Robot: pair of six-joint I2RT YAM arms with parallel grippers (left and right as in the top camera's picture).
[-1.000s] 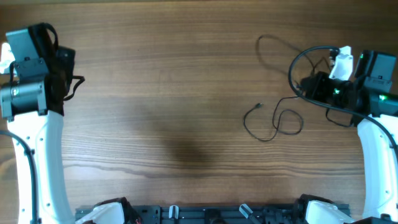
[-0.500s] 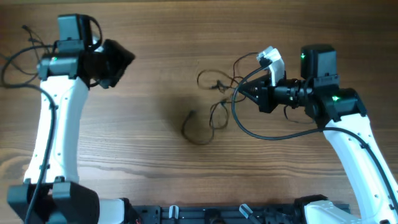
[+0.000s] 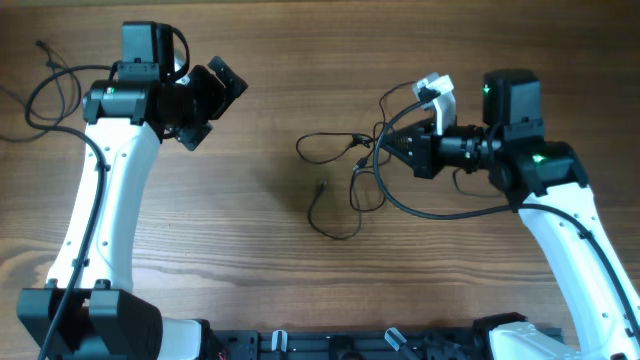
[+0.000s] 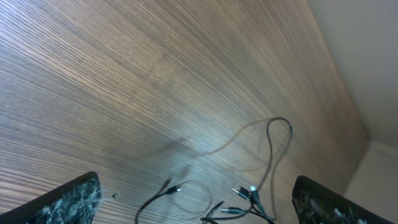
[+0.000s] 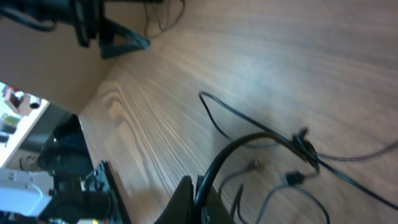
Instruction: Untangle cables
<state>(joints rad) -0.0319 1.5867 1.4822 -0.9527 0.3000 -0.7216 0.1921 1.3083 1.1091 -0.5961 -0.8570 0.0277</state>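
A tangle of thin black cables (image 3: 360,148) hangs above the wooden table right of centre. One loop (image 3: 335,228) trails toward the front, with a plug end (image 3: 320,187). My right gripper (image 3: 390,145) sits at the tangle's right side, shut on a black cable. In the right wrist view the gripper (image 5: 200,196) pinches that cable, which arcs up to a knot (image 5: 305,146). My left gripper (image 3: 212,108) hovers open to the left, well apart from the tangle. The left wrist view shows its gripper (image 4: 199,208) spread wide, with the cables (image 4: 239,198) hanging in the air beyond.
A thicker black arm cable (image 3: 385,195) loops around the right gripper and over the tangle. Another thin black cord (image 3: 45,48) lies at the far left, behind the left arm. Arm bases (image 3: 90,325) stand along the front edge.
Both arms have swung in from the table's sides toward the middle. The right gripper carried the cable tangle leftward. The left jaws went from shut to wide open.
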